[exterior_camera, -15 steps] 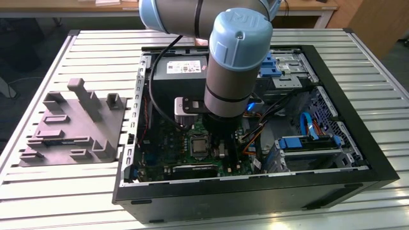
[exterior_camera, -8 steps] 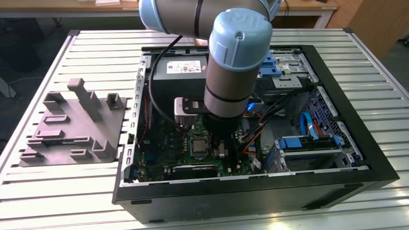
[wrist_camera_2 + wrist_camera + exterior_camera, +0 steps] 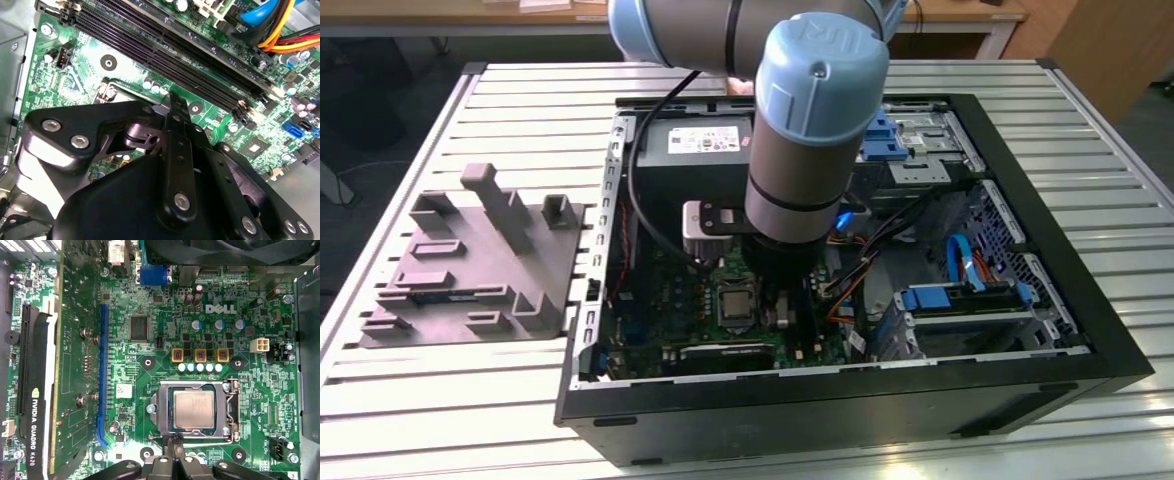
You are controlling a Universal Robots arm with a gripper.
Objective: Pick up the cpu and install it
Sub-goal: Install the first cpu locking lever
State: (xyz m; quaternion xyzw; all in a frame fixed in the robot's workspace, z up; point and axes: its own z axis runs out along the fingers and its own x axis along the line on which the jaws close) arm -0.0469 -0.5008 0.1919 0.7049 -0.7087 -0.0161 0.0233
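Cpu (image 3: 193, 409) seated flat inside socket frame (image 3: 193, 410) on green motherboard (image 3: 165, 365), within open computer case (image 3: 1067, 300) on slatted bench (image 3: 480, 390). Claw (image 3: 174, 441) just beside socket's edge, fingers pressed together, holding nothing.

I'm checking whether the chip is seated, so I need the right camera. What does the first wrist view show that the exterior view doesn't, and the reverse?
First wrist view: the cpu lies flat inside the metal-framed socket, with the gripper at the socket's edge.

Exterior view: the arm reaching down into the open computer case, and a grey parts holder on the slatted table.

Both: the green motherboard and the socket.
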